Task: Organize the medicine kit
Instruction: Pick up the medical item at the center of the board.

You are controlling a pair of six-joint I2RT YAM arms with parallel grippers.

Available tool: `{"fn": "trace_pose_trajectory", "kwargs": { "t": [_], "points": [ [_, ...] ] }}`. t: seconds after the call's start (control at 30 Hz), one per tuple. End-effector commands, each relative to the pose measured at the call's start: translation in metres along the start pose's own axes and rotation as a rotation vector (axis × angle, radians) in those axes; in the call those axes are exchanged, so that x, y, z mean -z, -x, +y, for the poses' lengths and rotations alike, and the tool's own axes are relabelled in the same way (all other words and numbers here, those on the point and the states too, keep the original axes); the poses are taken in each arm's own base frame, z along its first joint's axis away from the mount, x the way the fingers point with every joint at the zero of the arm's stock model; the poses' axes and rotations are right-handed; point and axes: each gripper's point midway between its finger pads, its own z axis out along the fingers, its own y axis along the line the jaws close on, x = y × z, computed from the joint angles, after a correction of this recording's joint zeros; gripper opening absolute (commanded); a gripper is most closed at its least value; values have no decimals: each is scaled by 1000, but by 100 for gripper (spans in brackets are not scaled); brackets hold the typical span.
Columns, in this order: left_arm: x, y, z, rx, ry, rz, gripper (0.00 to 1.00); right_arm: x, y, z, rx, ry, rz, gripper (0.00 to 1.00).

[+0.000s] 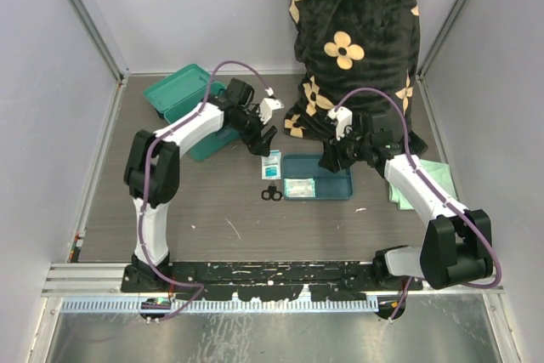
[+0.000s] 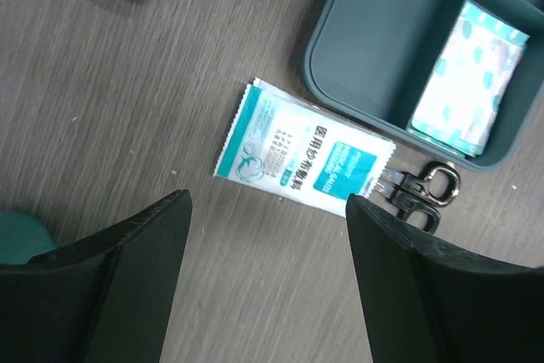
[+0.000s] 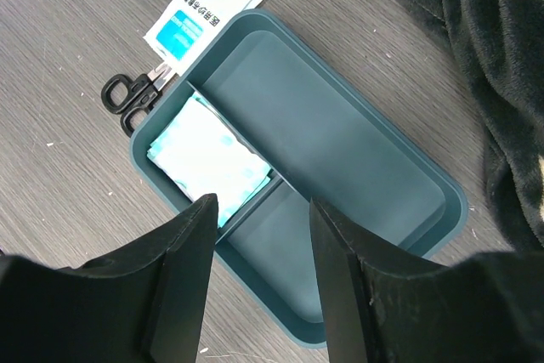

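The medicine kit [image 1: 182,98], a teal-green box with its lid up, stands at the back left under my left arm. A white-and-teal gauze packet [image 2: 302,155] lies flat on the table beside black scissors [image 2: 425,194]. My left gripper [image 2: 268,201] hovers open just short of the packet, with nothing between its fingers. The darker divided tray [image 3: 331,116] holds a pale patterned packet [image 3: 208,157] in one small compartment. My right gripper [image 3: 263,203] hangs open and empty above the tray's near end. From above, the left gripper [image 1: 265,140] and right gripper [image 1: 330,159] flank the tray [image 1: 333,166].
A black plush blanket with tan flowers [image 1: 348,48] hangs down at the back, its hem close to the tray. A pale green cloth [image 1: 429,178] lies at the right under my right arm. Grey walls enclose the table on the left, right and back.
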Motion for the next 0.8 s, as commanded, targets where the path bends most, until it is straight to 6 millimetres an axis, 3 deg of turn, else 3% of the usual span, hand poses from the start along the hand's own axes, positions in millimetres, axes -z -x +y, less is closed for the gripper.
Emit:
{"fn": "trace_pose_trajectory", "kwargs": {
  "t": [0.0, 0.27, 0.5, 0.77],
  "points": [
    [-17, 3, 1, -32, -54, 42, 75, 4, 11, -2, 37, 0, -40, 53],
    [-50, -8, 8, -36, -83, 113, 70, 4, 6, -1, 28, 18, -29, 54],
    [-58, -21, 7, -58, -87, 159, 66, 3, 3, -1, 16, 34, -18, 54],
    [-61, -35, 0, -74, -82, 185, 52, 2, 1, -1, 11, 41, -10, 54]
  ]
}}
